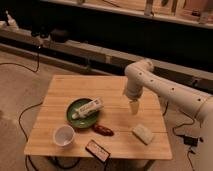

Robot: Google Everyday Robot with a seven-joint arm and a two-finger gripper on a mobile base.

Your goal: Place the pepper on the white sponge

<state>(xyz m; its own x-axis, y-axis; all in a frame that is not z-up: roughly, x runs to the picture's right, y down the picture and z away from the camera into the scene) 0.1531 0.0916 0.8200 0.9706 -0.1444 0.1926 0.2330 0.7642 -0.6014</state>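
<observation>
Camera view from above the bench's front: the pepper (102,130), one only, dark red-brown and glossy, lies on the bare wood of the bench (70,87) just in front of the green plate (71,111). The claw (133,106) hangs over the bench further back and toward the picture's right, apart from the pepper and empty; whether it is wide or narrow I cannot tell. One white sponge (143,134) sits in front of the claw, near the pepper but not touching it. The single plate carries one white tube (88,108); its print is too blurred to read. One white cup (63,135) stands at the front left, and one small pinkish box with black sides (97,150) lies by the front edge
</observation>
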